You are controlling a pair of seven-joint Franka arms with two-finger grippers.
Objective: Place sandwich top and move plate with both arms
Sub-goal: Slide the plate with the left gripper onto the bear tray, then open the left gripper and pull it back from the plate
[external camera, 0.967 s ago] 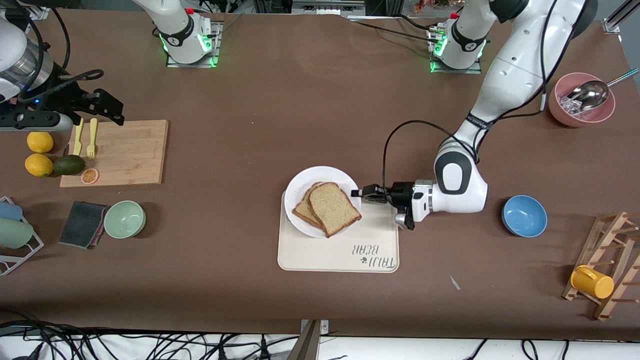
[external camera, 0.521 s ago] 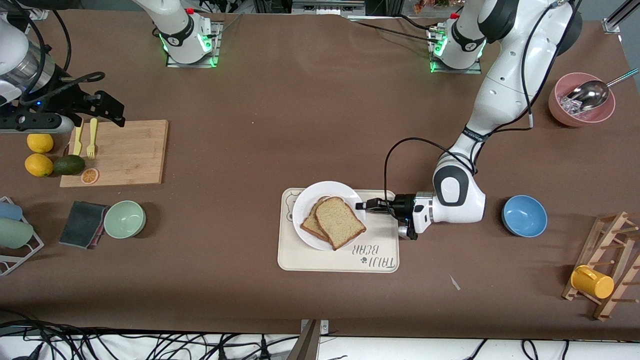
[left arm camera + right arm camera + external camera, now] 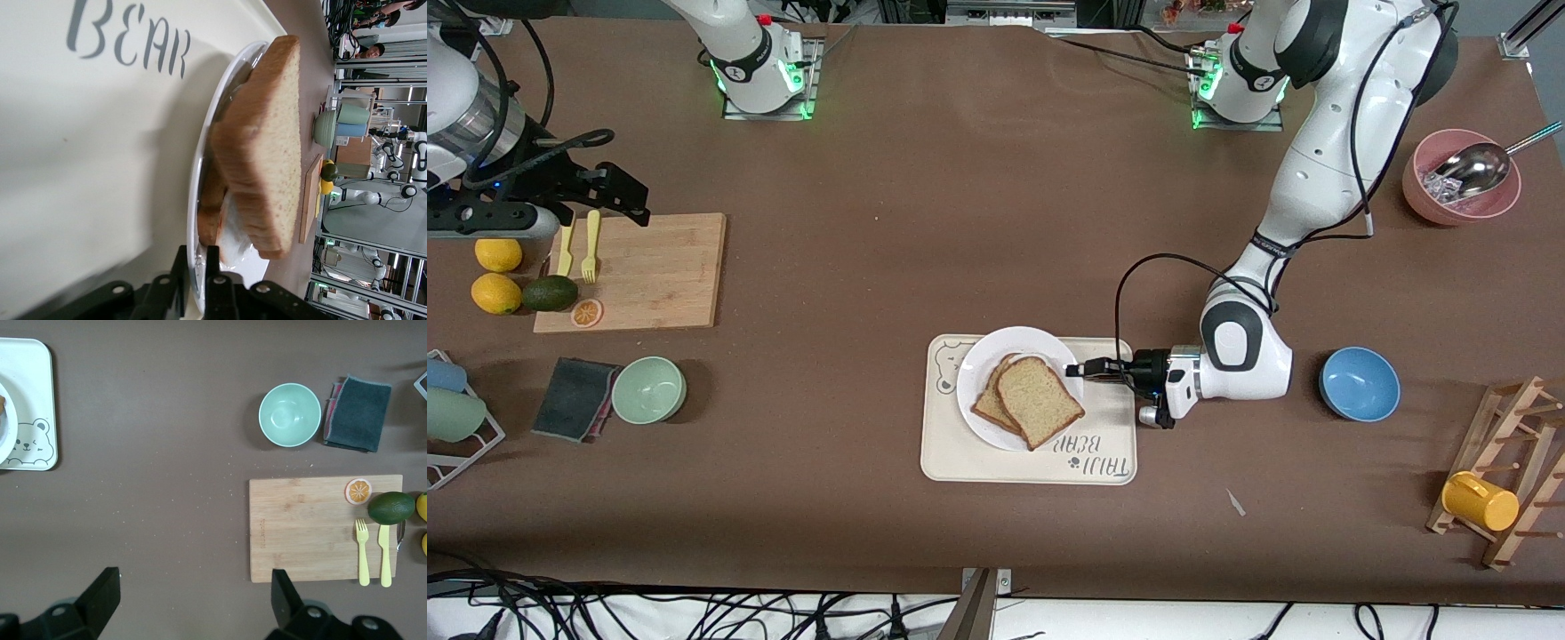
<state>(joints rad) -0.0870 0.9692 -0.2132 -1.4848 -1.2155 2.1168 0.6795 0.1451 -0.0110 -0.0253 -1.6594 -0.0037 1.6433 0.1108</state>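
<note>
On the brown table, your plate (image 3: pixel 983 351) sits on the tray (image 3: pixel 960 462) with the top (image 3: pixel 1040 401) already on. The left gripper (image 3: pixel 1082 370) is opening to let go of the plate's rim. The right gripper (image 3: pixel 609 191) waits splayed wide over the board (image 3: pixel 658 276); the two-arm move looks unfinished.

The word "BEAR" is printed in grey capitals on the cream tray (image 3: pixel 87 133), beside the plate (image 3: pixel 200 220). In the front view, a second word is seen before "BEAR" on the tray (image 3: pixel 1089 452), upside down; its letters cannot be read with certainty.
</note>
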